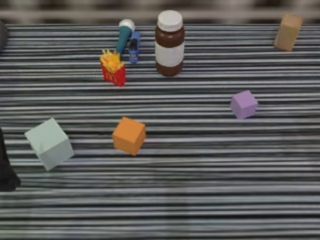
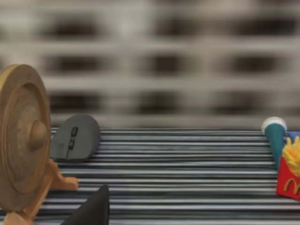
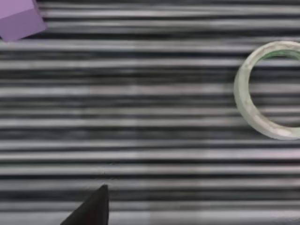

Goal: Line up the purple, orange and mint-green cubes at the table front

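- Both grippers sit back from the work: my left gripper [image 1: 7, 172] is a dark shape at the table's left edge, just beside the mint-green cube [image 1: 49, 143], and I cannot tell whether its fingers are spread or closed. My right gripper does not appear in the top view; its own wrist view shows only a dark fingertip [image 3: 91, 208], so its state is unclear too.
- Neither tool holds anything that I can see.
- On the striped table [image 1: 210, 200], the three cubes lie scattered across the middle: mint-green at the left, the orange cube [image 1: 129, 135] near the centre, the purple cube [image 1: 244, 104] to the right and farther back. None stands at the front, so I judge the task barely begun.
- Next calls for choosing one cube and lowering a gripper squarely over it; mint-green is nearest my left arm, purple suits my right.
- My left wrist view alone shows a grey mouse [image 2: 75, 138] and a wooden gong [image 2: 21, 145], plus the fries box [image 2: 289, 171] that the top view also has.
- My right wrist view alone shows a pale ring [image 3: 267, 91], with the purple cube at its corner.
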Tool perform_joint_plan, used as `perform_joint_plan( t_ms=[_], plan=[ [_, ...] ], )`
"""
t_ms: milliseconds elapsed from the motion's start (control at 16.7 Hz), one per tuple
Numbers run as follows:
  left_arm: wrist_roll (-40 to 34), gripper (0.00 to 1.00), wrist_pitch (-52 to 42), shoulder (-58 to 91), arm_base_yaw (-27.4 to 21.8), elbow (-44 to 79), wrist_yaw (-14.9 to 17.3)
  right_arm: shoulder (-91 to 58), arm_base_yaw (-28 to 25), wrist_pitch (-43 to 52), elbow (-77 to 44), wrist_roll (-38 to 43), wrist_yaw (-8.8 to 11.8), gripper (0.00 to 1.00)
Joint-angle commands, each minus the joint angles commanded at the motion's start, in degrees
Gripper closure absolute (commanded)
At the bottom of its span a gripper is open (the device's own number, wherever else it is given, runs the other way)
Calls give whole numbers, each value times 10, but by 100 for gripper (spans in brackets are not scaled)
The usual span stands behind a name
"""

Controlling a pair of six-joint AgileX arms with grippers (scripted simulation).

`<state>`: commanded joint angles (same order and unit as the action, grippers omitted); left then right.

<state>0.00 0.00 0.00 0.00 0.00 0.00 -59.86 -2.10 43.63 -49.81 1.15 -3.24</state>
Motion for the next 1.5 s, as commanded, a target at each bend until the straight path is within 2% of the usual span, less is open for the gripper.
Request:
perform_joint_plan(
  t_ms=[360, 720, 900, 1080, 1500],
  plan=[
    [0, 0, 0, 0, 0, 0, 0, -410, -45, 237, -302, -11, 3, 0],
    [0, 0, 0, 0, 0, 0, 0, -701, -105, 353, -618, -29, 16, 0],
    [0, 0, 0, 0, 0, 0, 0, -784, -133, 365, -742, -37, 23, 0],
    [0, 0, 0, 0, 0, 0, 0, -827, -151, 361, -813, -42, 28, 0],
    [0, 0, 0, 0, 0, 0, 0, -836, -153, 357, -831, -43, 28, 0]
  ],
)
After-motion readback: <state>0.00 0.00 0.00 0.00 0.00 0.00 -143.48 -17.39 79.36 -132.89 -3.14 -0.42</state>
